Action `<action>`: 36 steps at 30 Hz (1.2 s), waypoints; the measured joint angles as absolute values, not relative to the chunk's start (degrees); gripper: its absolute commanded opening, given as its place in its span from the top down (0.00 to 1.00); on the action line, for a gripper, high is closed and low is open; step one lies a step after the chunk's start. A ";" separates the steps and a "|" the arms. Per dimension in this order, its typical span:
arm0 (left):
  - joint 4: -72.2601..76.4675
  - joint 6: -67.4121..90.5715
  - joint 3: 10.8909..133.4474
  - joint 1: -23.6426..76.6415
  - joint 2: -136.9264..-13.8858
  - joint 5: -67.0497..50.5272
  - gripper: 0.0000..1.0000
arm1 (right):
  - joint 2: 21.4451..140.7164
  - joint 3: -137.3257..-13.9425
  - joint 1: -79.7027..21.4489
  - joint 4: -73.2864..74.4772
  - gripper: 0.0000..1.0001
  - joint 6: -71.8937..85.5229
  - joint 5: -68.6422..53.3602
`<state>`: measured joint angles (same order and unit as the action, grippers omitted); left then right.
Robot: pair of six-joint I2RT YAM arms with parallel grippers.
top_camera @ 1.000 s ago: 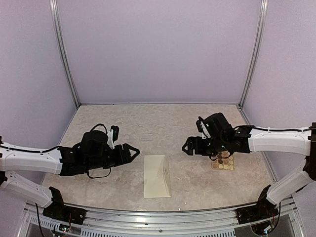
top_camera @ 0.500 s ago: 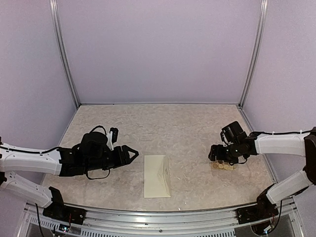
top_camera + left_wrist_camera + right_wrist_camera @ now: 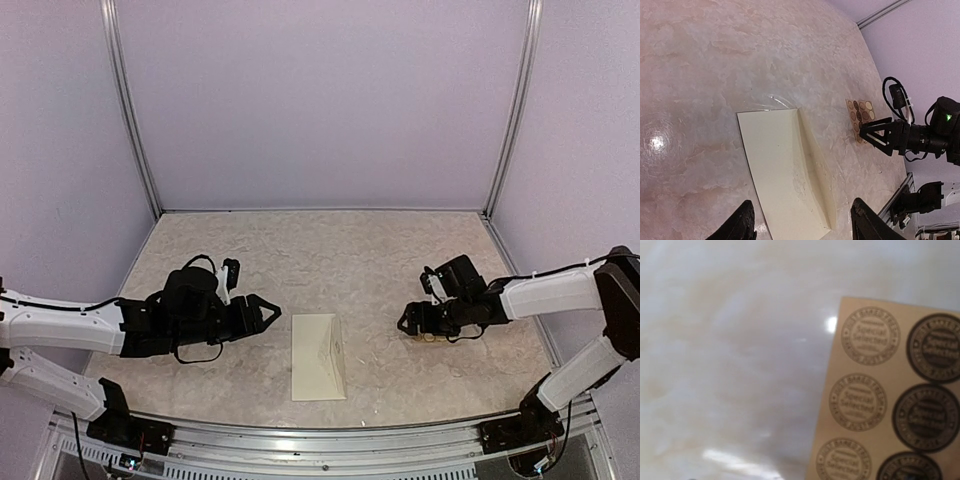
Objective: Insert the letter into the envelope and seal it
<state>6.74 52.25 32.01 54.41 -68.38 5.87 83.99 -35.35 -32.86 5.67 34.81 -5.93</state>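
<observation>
Here the envelope [image 3: 318, 357] lies flat on the marbled surface [image 3: 320, 250], near the front edge and about midway between the two arms. It is a cream rectangle with its long sides running away from the arms, and a crease runs down its length close to the right edge, with a thin shadow beside it in the left wrist view [image 3: 785, 170]. Nothing touches it, and bare surface shows along all four of its edges. The left claw [image 3: 272, 315] hangs just left of the envelope, its fingers partly open and gripping nothing; in its own camera the two tips [image 3: 747, 215] frame the envelope's near end. The right claw [image 3: 410, 322] sits low over the sticker sheet [image 3: 860, 117], well to the right of the envelope; its fingers are parted wide and it has hold of nothing. Its camera shows only the sheet's corner [image 3: 890, 405], with pale and dark round stickers. Behind the envelope the surface runs open to the lilac walls [image 3: 320, 100]; a metal rail [image 3: 320, 440] borders the front.
</observation>
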 measured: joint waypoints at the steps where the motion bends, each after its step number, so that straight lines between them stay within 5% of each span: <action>1: 6.74 52.27 32.01 54.41 -68.38 5.85 0.38 | 84.38 -35.51 -34.02 4.91 0.14 35.29 -6.11; 15: 8.14 52.40 33.67 55.37 -72.29 4.97 0.39 | 91.20 -44.29 -52.03 4.58 0.13 44.66 -10.04; 27: 12.99 52.23 46.04 60.27 -87.37 2.61 0.43 | 74.32 -36.12 -39.59 9.43 0.19 44.69 -10.76; 36: 15.92 50.92 59.70 63.16 -102.61 -3.09 0.46 | 72.42 -27.33 -33.91 5.65 0.26 45.01 -17.37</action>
<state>15.92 50.92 59.70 63.16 -102.61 -3.09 72.42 -27.33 -33.91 5.65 45.01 -17.37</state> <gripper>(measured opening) 0.549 0.752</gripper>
